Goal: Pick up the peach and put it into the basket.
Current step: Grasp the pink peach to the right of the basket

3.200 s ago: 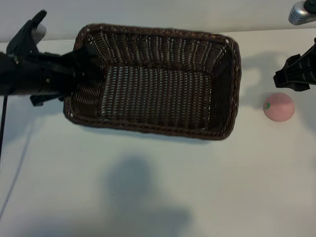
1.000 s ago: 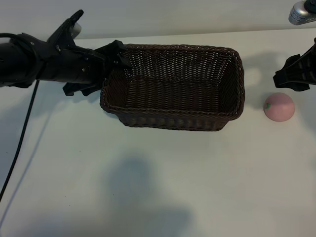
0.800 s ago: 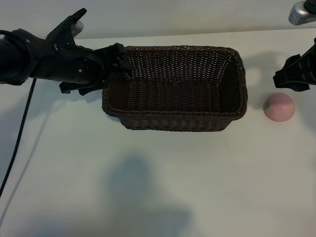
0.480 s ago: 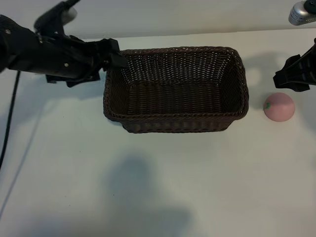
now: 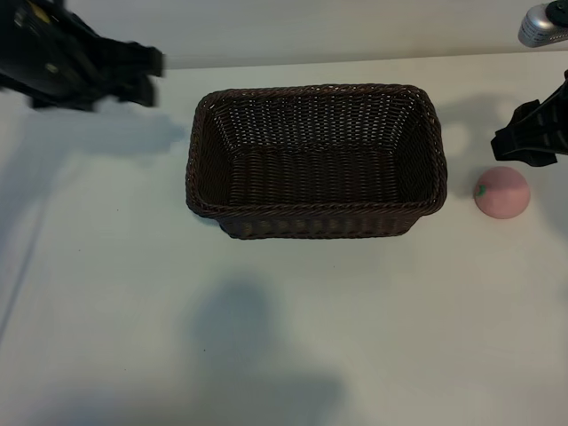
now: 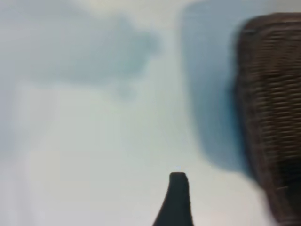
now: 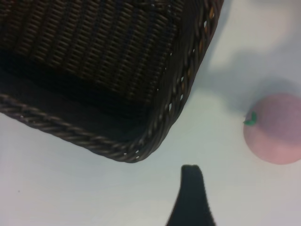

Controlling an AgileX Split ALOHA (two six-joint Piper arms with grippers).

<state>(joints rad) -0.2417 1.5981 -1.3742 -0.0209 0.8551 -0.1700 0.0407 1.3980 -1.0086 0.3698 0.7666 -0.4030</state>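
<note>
The peach [image 5: 501, 192] is sitting on the white desk [image 5: 284, 337], just beside the basket [image 5: 315, 160] yet apart from it. It is likely light, smooth and prone to rolling, so gripping across its widest middle seems best. The right pincer [image 5: 532, 138] is hovering near it, empty and closed; the left pincer [image 5: 133, 67], farther off, is showing no readable gap.
</note>
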